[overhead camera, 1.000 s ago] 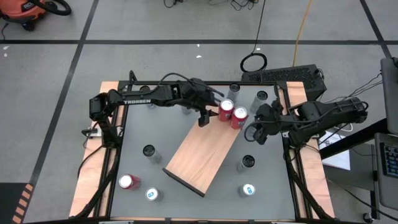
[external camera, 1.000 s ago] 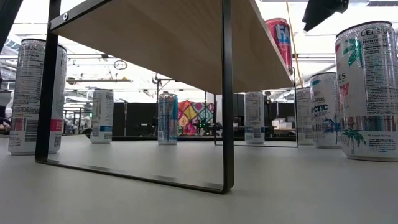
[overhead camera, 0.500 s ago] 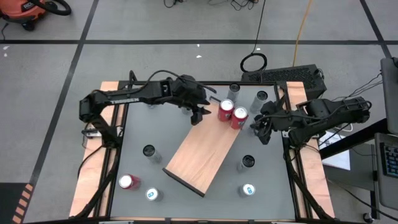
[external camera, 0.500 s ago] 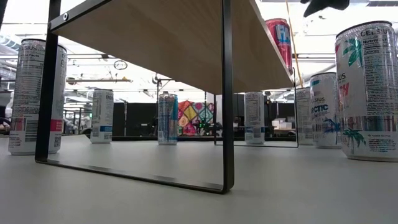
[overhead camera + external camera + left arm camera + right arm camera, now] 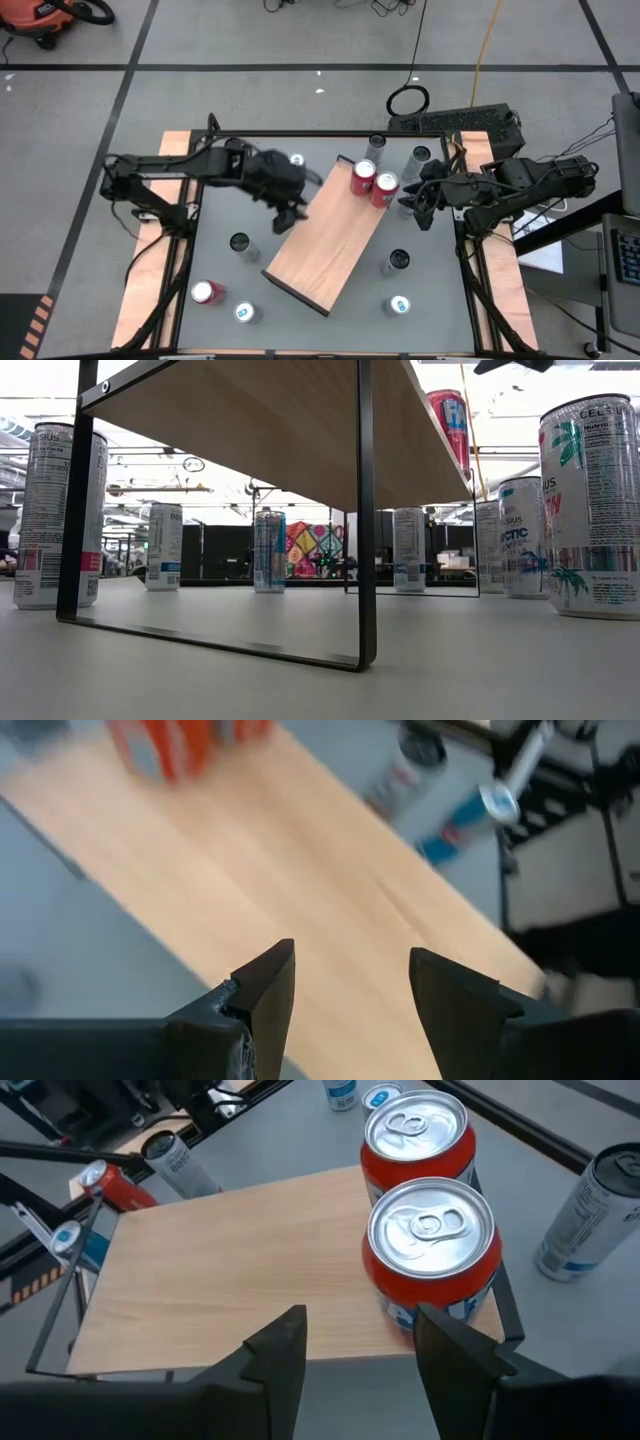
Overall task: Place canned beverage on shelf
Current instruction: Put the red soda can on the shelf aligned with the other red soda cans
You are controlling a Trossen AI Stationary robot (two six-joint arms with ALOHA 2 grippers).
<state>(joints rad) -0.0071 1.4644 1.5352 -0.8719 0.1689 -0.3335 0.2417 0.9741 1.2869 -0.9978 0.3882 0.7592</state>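
The shelf (image 5: 325,240), a light-brown board on thin black legs (image 5: 366,510), stands slantwise mid-table. Two red cans (image 5: 364,177) (image 5: 385,187) stand upright side by side on its far end; in the right wrist view they show as the nearer can (image 5: 432,1250) and the farther can (image 5: 415,1135). My left gripper (image 5: 290,212) hangs open over the shelf's left edge (image 5: 350,955), nothing between its fingers. My right gripper (image 5: 415,205) is open (image 5: 360,1320) just right of the red cans, above the shelf's far corner, touching nothing.
Several more cans stand on the grey tabletop around the shelf: a blue-topped one (image 5: 296,160) and two slim ones (image 5: 376,145) (image 5: 418,157) at the far side, dark-topped ones (image 5: 239,243) (image 5: 397,262), and a red can (image 5: 207,292) near the front left.
My left gripper has pulled away from the red cans, swinging toward the table's left and near side while rising and rolling; it stays open and now hangs over the shelf's left edge. The move has uncovered the blue-topped can. My right gripper has risen slightly.
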